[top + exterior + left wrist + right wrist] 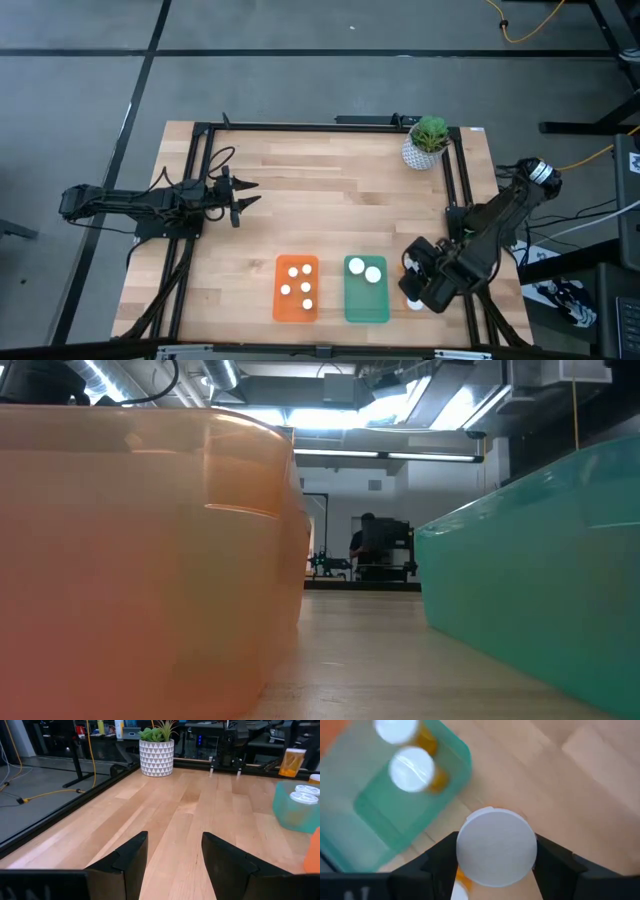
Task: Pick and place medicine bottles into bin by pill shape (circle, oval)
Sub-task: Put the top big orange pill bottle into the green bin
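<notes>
A white-capped amber plastic medicine bottle (496, 846), judged light, rigid and slippery, is clasped at its cap by the right gripper (496, 865) beside the teal-green plastic bin (380, 827), while the left gripper (174, 862) is held open, well apart.

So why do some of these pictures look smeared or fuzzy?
Right wrist view: the white cap between the fingers is soft and out of focus, and the teal bin is streaked by motion. Low view: both bins sit too close, so their walls blur. High view: even light.
</notes>
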Robot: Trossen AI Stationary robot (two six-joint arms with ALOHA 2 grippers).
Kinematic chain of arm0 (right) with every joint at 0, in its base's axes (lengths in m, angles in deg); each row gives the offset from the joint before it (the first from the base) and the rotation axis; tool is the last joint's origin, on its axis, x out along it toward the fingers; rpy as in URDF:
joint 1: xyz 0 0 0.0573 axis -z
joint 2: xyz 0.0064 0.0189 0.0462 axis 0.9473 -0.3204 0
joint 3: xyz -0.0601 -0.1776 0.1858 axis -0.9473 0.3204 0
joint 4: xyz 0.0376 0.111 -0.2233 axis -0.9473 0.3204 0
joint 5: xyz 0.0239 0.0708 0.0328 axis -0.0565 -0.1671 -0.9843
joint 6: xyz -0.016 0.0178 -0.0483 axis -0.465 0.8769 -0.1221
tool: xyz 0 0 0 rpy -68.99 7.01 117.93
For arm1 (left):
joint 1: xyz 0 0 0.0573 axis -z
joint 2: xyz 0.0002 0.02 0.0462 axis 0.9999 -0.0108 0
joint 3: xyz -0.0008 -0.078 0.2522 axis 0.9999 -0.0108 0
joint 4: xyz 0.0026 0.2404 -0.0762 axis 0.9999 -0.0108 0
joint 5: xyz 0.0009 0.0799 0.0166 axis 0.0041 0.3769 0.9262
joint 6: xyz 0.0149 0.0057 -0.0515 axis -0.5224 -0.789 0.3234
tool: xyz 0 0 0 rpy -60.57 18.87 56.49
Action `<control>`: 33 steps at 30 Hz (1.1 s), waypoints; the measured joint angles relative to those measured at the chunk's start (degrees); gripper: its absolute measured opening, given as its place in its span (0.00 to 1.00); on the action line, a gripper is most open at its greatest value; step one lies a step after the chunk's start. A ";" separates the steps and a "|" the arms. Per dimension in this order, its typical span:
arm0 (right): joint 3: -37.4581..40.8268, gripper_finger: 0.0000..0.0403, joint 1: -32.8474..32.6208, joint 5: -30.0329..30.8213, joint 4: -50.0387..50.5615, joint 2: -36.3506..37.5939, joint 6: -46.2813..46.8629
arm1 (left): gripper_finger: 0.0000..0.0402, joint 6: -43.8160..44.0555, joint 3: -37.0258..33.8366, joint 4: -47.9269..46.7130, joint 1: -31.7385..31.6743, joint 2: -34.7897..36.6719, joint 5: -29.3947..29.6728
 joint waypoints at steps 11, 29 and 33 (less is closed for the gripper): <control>-14.08 0.54 7.50 1.94 2.21 -6.36 -15.85 | 0.45 0.00 -0.02 -0.01 0.01 -0.02 0.00; -39.05 0.57 10.70 -0.50 4.73 -29.99 -18.93 | 0.45 0.01 -0.02 -0.01 0.01 0.00 0.00; -38.91 0.55 10.71 -2.78 2.97 -32.40 -17.76 | 0.45 -0.01 0.00 -0.01 -0.01 -0.02 0.00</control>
